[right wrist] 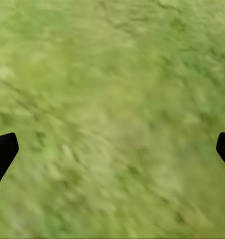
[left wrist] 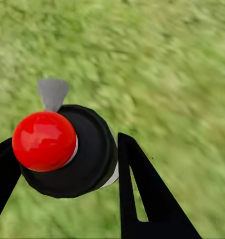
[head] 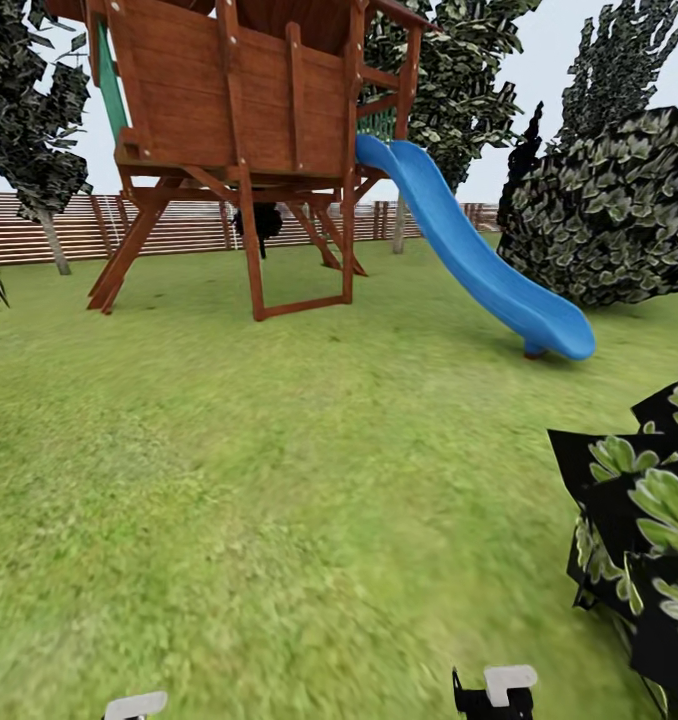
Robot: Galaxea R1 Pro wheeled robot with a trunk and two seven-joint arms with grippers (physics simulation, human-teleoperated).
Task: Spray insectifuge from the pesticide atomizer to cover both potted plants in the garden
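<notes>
I see one big wooden play tower (head: 244,110) far off, one blue slide (head: 479,255) to its right, and grass all around. No potted plants here, so I should turn slowly and look. My left gripper (left wrist: 65,162) is squeezed on the one pesticide atomizer (left wrist: 67,149). My right gripper (right wrist: 112,149) is spread wide, holding nothing.

1. The left gripper (left wrist: 67,164) has matte black fingers (left wrist: 142,199), flat-sided and tapering to blunt points; one has a slim triangular cut-out through its side.
2. The right gripper (right wrist: 112,149) shows only two black fingertips (right wrist: 3,152), rounded at the corners, smooth and unmarked.
3. In the head view, a small pale grey-white rounded block (head: 136,706) tops one arm, and a like block (head: 509,682) sits on a black housing (head: 484,702) on the other.
</notes>
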